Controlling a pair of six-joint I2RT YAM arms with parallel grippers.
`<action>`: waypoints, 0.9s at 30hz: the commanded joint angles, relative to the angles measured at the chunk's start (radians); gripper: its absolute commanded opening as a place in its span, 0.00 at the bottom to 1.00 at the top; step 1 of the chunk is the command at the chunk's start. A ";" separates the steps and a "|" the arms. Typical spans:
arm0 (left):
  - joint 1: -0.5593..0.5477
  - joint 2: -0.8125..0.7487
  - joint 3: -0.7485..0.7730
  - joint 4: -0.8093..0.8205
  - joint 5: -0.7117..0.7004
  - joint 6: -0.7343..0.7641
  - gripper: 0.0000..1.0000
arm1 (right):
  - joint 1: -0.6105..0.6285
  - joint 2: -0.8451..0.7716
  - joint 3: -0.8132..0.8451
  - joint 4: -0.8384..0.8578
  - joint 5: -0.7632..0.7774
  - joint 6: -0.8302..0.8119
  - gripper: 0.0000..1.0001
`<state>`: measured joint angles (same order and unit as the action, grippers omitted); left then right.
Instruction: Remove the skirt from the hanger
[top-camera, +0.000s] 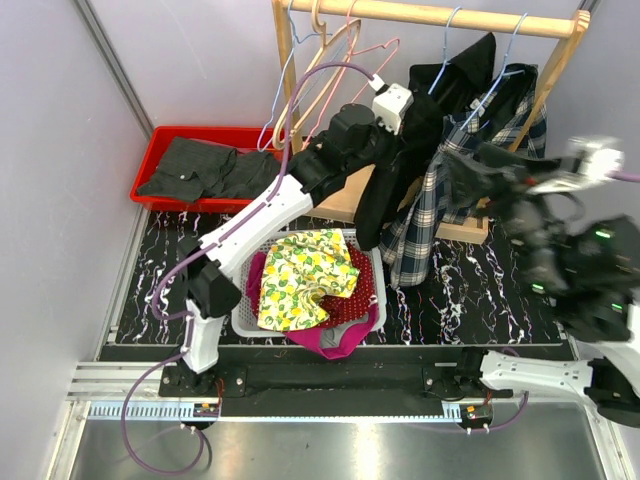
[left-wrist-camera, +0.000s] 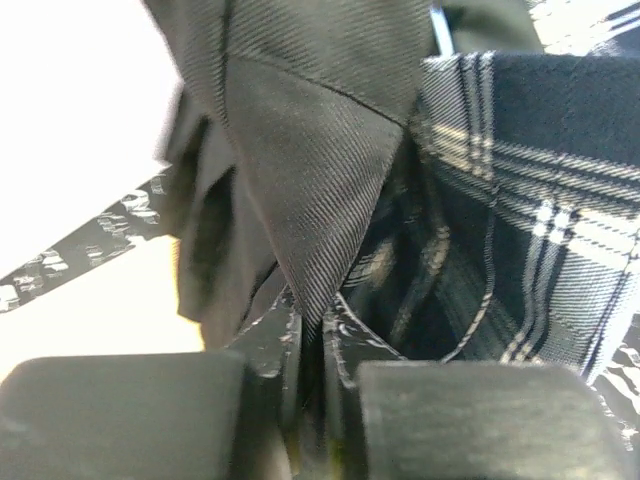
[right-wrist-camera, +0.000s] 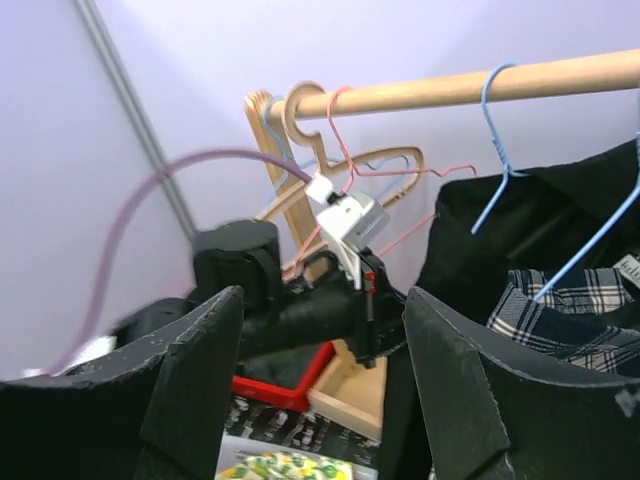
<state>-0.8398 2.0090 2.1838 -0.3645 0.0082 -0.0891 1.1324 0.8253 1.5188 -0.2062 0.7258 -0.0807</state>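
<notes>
Rack, skirt and a clenched left gripper.
The black skirt hung from a blue hanger on the wooden rack, just beside a plaid garment. The left gripper was clamped on a fold of the skirt's twill, the cloth pinched between its fingers. The right gripper, blurred in the top view, stood released with its jaws wide, facing the rack.
</notes>
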 joint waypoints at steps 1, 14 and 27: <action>-0.005 -0.136 -0.064 -0.008 -0.098 0.081 0.00 | 0.003 0.153 0.007 0.125 0.132 -0.149 0.73; 0.019 -0.397 -0.143 -0.088 -0.226 0.184 0.00 | -0.147 0.245 0.034 0.180 0.072 -0.097 0.78; 0.022 -0.518 -0.228 -0.142 -0.226 0.175 0.00 | -0.497 0.552 0.377 -0.071 -0.320 0.369 0.81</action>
<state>-0.8108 1.5620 1.9591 -0.5438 -0.2226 0.0788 0.6819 1.2663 1.7176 -0.1566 0.5995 0.0780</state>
